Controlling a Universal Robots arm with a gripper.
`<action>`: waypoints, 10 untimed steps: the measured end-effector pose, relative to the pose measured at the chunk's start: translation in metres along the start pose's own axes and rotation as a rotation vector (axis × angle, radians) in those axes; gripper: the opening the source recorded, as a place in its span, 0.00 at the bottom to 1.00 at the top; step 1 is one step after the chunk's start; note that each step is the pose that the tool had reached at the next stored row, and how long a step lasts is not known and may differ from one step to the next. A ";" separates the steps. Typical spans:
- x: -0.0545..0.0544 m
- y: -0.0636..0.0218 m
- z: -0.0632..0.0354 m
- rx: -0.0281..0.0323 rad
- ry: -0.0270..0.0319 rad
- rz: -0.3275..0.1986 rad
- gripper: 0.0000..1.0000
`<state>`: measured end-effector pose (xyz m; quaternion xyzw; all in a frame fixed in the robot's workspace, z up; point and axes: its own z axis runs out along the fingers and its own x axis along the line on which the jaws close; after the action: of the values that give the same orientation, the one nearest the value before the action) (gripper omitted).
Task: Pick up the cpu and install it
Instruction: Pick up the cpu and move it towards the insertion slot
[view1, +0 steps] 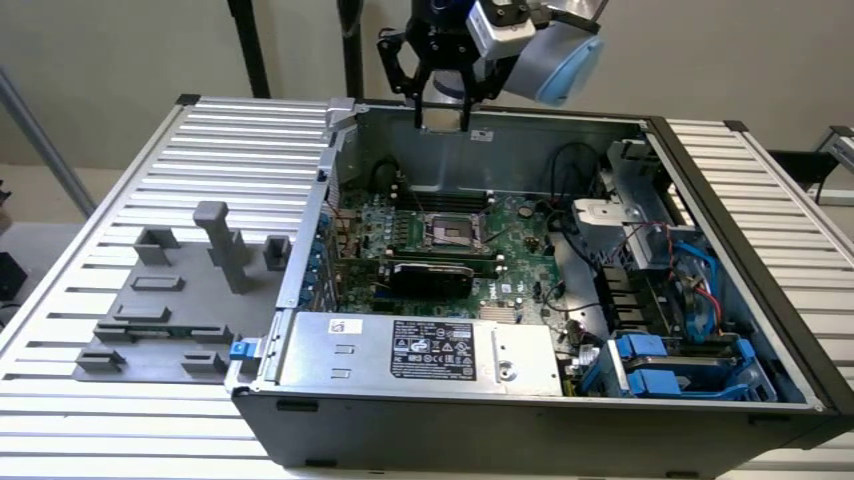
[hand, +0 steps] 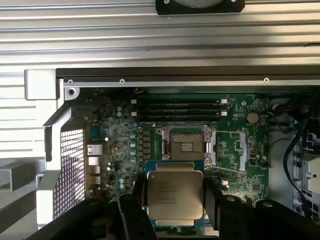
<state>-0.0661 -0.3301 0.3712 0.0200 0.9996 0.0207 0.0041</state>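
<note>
The cpu (hand: 175, 195), a flat square chip with a silvery printed top, sits between the two black fingers (hand: 134, 212) of my gripper (hand: 174, 210), which is shut on its opposite edges. Just beyond the chip, the open motherboard socket (hand: 185, 147) shows its metal frame and bare contact field. In the exterior view my gripper (view1: 445, 108) hangs high over the rear of the open computer case (view1: 334, 150), above and behind the socket (view1: 450, 235).
A grey tray (view1: 127, 345) with upright blocks lies on the slatted table at the exterior view's left. Inside the case are memory slots (hand: 177, 107), a black card (view1: 427, 275), the power supply (view1: 414, 350), cables and blue drive bays (view1: 681, 365).
</note>
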 end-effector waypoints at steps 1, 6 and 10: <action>-0.002 0.0003 0.0017 0.0004 0.0000 0.000 0.55; -0.016 0.0015 0.0110 0.0012 -0.0004 0.000 0.55; -0.027 0.0024 0.0184 0.0011 -0.0004 0.000 0.55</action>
<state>-0.0391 -0.3280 0.3531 0.0199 0.9996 0.0202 0.0043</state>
